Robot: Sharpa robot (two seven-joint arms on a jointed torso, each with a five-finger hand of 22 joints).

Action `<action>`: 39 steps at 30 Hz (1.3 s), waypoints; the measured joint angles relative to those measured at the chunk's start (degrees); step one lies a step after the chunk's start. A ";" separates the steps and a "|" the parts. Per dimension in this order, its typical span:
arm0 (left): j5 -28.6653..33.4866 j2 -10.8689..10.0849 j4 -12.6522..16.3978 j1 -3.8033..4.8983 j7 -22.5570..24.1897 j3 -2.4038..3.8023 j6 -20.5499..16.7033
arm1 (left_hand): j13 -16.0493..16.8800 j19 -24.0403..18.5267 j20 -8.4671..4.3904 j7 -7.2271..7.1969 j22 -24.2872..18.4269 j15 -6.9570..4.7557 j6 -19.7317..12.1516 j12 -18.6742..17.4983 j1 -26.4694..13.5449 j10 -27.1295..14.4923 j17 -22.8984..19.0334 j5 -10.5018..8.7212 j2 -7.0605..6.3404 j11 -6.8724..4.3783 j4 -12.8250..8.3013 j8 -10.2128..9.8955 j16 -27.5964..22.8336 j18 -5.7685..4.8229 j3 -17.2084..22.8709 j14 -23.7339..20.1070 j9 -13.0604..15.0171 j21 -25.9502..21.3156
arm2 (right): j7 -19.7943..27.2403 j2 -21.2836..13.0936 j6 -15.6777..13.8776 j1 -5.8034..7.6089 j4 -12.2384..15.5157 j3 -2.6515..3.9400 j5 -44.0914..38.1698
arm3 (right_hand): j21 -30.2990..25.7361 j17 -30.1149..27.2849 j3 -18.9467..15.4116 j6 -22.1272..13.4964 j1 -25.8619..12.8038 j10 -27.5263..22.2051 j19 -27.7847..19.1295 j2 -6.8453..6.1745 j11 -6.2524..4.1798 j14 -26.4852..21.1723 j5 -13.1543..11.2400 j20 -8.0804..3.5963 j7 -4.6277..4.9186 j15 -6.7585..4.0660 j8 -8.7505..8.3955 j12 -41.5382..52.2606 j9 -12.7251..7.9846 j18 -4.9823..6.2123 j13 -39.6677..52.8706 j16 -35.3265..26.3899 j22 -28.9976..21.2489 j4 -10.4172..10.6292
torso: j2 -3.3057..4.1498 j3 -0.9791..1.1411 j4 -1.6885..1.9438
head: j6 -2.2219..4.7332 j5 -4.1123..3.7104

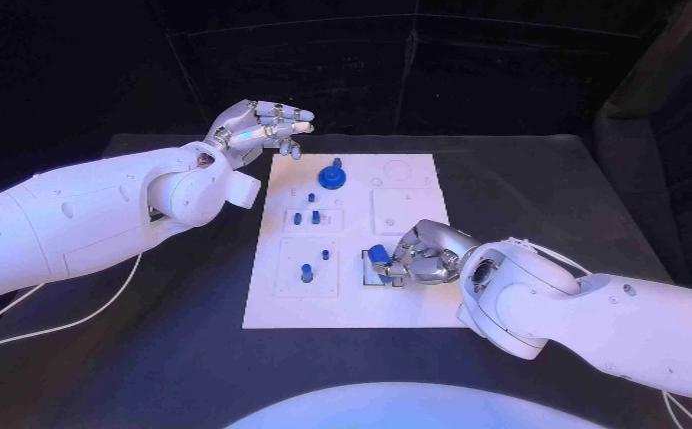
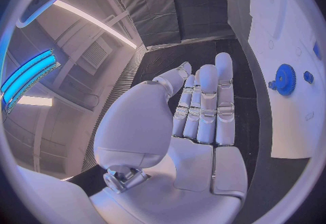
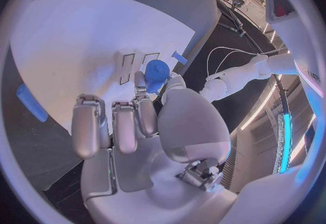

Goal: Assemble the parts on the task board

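The white task board [image 1: 353, 304] lies in the middle of the black table. My right hand [image 1: 415, 255] is low over the board's near right part and pinches a blue part [image 1: 378, 252] between thumb and finger; the right wrist view shows that blue part [image 3: 157, 72] at the fingertips, just above the board [image 3: 81, 33]. My left hand [image 1: 260, 131] hovers over the table beside the board's far left corner, with its fingers [image 2: 207, 104] stretched out and nothing in them. A blue gear [image 1: 333, 177] stands on the far part of the board, also seen as the blue gear [image 2: 285, 79] in the left wrist view. Small blue pegs [image 1: 306, 217] stand in the left column.
Another blue peg [image 1: 306, 271] stands in the near left block. A flat blue piece [image 3: 32, 103] lies on the board. White recessed plates [image 1: 392, 211] sit right of the pegs. A white cable [image 1: 72, 319] runs over the table at the left. Bare table [image 1: 577, 189] lies right of the board.
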 measured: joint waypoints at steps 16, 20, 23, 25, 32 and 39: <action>0.00 0.01 0.07 0.00 -0.01 0.00 0.04 | 0.00 0.00 0.00 0.00 0.01 0.00 0.00 0.00 0.00 0.00 0.01 0.00 0.00 0.00 0.00 0.00 0.00 0.00 0.00 0.00 0.00 0.00 | -2.56 2.66 0.20 0.01 -2.52 0.00 -0.03 | -0.53 0.00 -4.33 1.53 -8.61 -0.47 0.20 -1.04 -0.39 -0.31 -17.51 -0.20 -1.17 -0.31 -0.39 -2.43 1.31 0.00 0.00 -0.32 0.00 -0.54 | -0.03 0.03 -0.11 | 0.01 0.34; 0.00 0.01 0.06 0.00 -0.01 0.00 0.04 | -0.01 0.00 0.00 0.00 0.01 0.00 0.00 0.00 0.00 0.00 0.01 0.00 0.00 0.00 0.00 0.00 0.00 0.00 0.00 0.00 0.00 0.00 | -2.93 3.04 0.75 0.02 -2.73 0.00 -0.45 | -0.95 0.00 -0.37 0.76 -13.68 -1.76 0.20 -6.01 0.13 -0.31 -22.64 -0.20 -0.42 -0.31 -1.20 -4.76 1.84 0.01 -1.14 -0.48 0.00 0.28 | -0.03 0.03 -0.12 | -0.08 0.40; 0.00 0.01 0.05 0.00 -0.01 0.00 0.04 | -0.01 0.00 0.00 0.00 0.01 0.00 0.00 0.00 0.00 0.00 0.01 0.00 0.00 0.00 0.00 0.00 0.00 0.00 0.00 0.00 0.00 0.00 | -3.05 3.14 0.99 0.02 -2.78 0.00 -0.79 | -0.95 0.04 1.21 0.37 -15.09 -2.50 0.20 -7.42 0.22 -0.31 -23.65 -0.20 -0.40 -0.31 -1.50 -6.18 2.02 0.00 -2.17 -0.50 0.00 0.30 | -0.03 0.03 -0.14 | -0.08 0.43; 0.00 0.01 0.03 0.00 -0.02 0.00 0.05 | 0.00 0.00 0.00 0.00 0.01 0.00 0.00 0.00 0.00 0.00 0.01 0.00 0.00 0.00 0.00 0.00 0.00 0.00 0.00 0.00 0.00 0.00 | -3.11 3.17 1.14 0.02 -2.80 0.00 -1.13 | -0.95 0.04 1.78 0.16 -15.38 -2.83 0.20 -7.71 0.34 -0.31 -23.76 -0.20 -0.18 -0.31 -1.75 -7.07 2.10 0.00 -2.87 -0.50 0.00 0.32 | -0.03 0.05 -0.14 | -0.08 0.44; 0.00 0.04 0.00 0.00 -0.02 0.00 0.05 | -0.01 0.00 0.00 0.00 0.01 0.00 0.00 0.00 0.00 0.00 0.01 0.00 0.00 0.00 0.00 0.00 0.00 0.00 0.00 0.00 0.01 0.00 | -2.43 2.96 1.59 0.02 -2.46 0.01 -2.01 | -1.16 0.04 5.53 0.17 -6.53 -2.99 0.20 -5.24 0.34 -0.09 -19.51 -0.19 -0.19 -0.08 -2.00 -7.49 2.75 0.00 -3.18 -0.50 0.00 -2.23 | -0.02 0.07 -0.18 | -0.21 0.41; 0.00 0.04 -0.03 0.01 -0.03 0.00 0.06 | -0.01 0.00 0.00 0.00 0.02 0.00 0.00 0.00 0.00 0.00 0.01 0.00 0.00 0.00 0.00 0.00 0.00 0.00 0.00 0.00 0.01 0.00 | -0.26 2.23 2.37 0.04 -2.02 0.03 -2.80 | -1.16 0.03 6.29 0.23 2.92 -2.99 0.20 -4.36 0.34 -0.09 -19.58 -0.19 -0.25 -0.08 -2.00 -7.49 3.52 0.01 -2.73 -0.50 0.00 -7.60 | -0.01 0.08 -0.19 | -0.30 0.35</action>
